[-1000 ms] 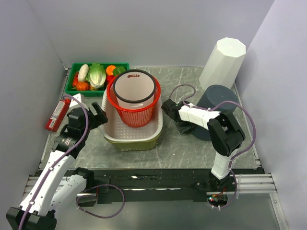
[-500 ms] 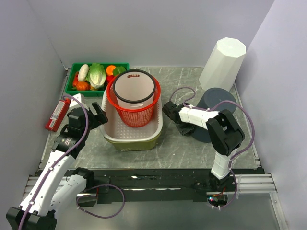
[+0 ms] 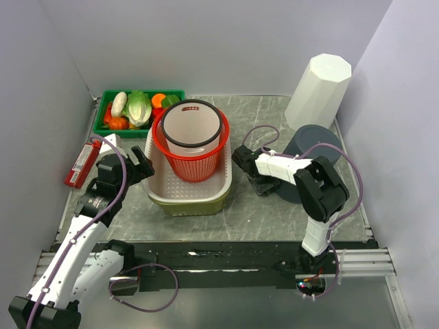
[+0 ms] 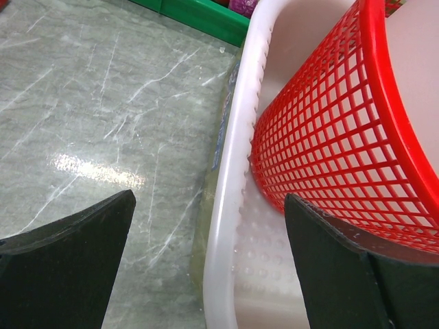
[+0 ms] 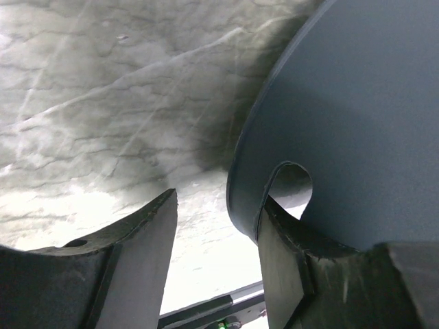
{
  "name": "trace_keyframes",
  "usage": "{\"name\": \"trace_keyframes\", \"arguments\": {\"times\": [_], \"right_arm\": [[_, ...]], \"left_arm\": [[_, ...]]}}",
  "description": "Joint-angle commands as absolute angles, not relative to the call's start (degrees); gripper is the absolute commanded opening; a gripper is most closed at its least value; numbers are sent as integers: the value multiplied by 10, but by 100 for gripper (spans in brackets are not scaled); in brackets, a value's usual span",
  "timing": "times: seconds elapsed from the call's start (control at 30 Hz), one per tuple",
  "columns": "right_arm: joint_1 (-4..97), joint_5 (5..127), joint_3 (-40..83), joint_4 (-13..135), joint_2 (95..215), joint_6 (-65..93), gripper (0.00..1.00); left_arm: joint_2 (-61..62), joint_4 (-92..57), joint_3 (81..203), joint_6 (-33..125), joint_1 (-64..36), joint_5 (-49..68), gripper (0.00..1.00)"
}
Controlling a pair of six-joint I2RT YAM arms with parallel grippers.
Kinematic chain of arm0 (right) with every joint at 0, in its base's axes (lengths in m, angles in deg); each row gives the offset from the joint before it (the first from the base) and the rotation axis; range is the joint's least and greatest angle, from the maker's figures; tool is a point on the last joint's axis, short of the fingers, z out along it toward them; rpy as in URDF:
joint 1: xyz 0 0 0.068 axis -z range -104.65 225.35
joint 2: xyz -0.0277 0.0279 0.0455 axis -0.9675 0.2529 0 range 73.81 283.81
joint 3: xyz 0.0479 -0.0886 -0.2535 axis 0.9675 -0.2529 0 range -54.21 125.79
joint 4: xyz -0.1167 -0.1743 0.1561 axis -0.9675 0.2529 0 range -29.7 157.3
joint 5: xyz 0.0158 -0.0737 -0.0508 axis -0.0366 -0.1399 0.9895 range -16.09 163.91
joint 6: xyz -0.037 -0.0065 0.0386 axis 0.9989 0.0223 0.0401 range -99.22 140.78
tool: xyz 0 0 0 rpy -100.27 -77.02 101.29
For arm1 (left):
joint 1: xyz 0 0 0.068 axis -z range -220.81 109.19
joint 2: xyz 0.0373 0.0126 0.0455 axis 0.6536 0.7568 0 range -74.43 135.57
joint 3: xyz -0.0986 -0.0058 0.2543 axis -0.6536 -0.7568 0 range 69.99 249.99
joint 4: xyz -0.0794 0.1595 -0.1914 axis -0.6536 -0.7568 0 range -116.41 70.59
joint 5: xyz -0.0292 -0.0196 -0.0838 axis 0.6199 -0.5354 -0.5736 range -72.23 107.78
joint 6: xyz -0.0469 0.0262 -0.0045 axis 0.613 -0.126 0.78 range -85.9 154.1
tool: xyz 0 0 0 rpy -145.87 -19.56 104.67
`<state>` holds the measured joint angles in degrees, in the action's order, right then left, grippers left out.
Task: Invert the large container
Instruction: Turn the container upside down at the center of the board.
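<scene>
Slate-grey container (image 3: 319, 140) on the marble bench (image 3: 260, 113) — right fingers (image 5: 147, 233) parted, its edge between them | left fingers (image 4: 89, 240) spread wide over the white basin (image 4: 230, 171) rim, empty.

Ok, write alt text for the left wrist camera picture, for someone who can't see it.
The left hand, open, straddles the rim of a white basin, one dark finger over the marble table, the other over the basin's inside. A red mesh basket sits in the basin, and the edge of a green tray shows at the top.
</scene>
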<state>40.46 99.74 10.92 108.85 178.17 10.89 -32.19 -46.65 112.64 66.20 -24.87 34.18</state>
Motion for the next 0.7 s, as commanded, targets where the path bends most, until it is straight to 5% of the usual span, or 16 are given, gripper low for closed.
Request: {"name": "trace_keyframes", "arguments": {"times": [0.0,0.67], "right_arm": [[381,1061,110,1073,1779,77,56],[367,1094,92,1028,1738,23,57]], "left_arm": [[-322,-443,1133,651,-248,339,96],[-325,-444,1133,652,-249,341,96]]}}
